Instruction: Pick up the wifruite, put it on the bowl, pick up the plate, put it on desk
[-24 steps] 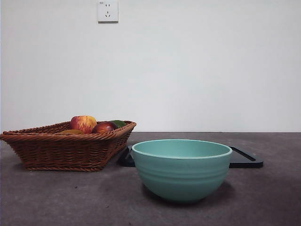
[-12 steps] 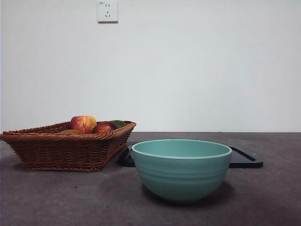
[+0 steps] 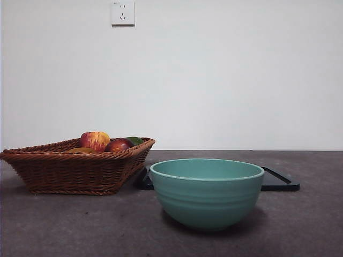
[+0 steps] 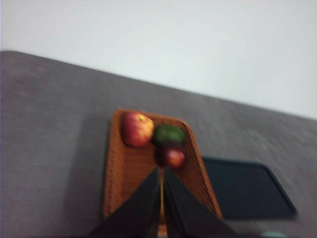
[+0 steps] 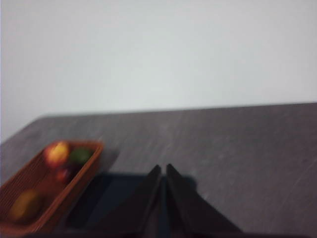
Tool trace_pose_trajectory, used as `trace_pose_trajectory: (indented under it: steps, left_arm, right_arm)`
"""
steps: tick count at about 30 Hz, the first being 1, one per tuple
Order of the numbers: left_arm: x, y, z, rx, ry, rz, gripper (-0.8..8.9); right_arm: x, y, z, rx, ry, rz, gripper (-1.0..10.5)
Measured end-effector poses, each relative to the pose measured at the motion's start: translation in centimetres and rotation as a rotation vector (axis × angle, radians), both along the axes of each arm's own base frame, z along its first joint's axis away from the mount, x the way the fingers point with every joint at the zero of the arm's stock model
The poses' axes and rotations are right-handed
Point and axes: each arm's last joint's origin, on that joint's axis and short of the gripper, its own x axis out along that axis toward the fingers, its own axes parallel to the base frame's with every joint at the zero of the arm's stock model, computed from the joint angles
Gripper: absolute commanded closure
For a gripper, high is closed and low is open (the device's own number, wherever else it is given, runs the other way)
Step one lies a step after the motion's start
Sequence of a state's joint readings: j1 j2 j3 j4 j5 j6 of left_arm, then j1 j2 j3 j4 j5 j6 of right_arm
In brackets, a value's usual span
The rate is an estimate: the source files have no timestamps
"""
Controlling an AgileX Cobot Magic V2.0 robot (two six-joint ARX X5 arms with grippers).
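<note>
The wifruite (image 3: pixel 80 150) shows as a tan sliver low in the wicker basket (image 3: pixel 75 171) at the left; in the right wrist view the wifruite (image 5: pixel 25 205) is a blurred brown oval at the basket's near end. The teal bowl (image 3: pixel 206 193) stands empty at the front centre of the desk (image 3: pixel 64 230). Behind it lies the plate (image 3: pixel 278 181), a flat black tray. My left gripper (image 4: pixel 161 171) hovers shut high over the basket (image 4: pixel 124 173). Above the black plate (image 5: pixel 109 198), my right gripper (image 5: pixel 163 168) is shut too. Neither arm shows in the front view.
The basket also holds a red-and-yellow apple (image 3: pixel 95 140), a dark red fruit (image 3: pixel 119 145) and a green fruit (image 3: pixel 135 140). A white wall with a socket (image 3: pixel 122 12) stands behind the table.
</note>
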State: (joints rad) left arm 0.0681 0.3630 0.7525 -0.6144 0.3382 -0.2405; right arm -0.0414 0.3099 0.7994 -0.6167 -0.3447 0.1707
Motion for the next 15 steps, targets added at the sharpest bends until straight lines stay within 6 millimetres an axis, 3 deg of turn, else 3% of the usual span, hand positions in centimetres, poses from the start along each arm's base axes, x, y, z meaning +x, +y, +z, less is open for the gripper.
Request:
trace_pose_trajectory:
  steps: [6, 15]
  left_arm:
    - [1.2, -0.4, 1.5, 0.014, 0.120, -0.128, 8.04]
    - [2.6, -1.6, 2.6, 0.064, 0.279, -0.350, 8.04]
  right_arm:
    - [1.7, 0.3, 1.8, -0.052, 0.177, 0.121, 9.4]
    - [4.1, 1.4, 1.8, -0.100, 0.410, 0.326, 9.4]
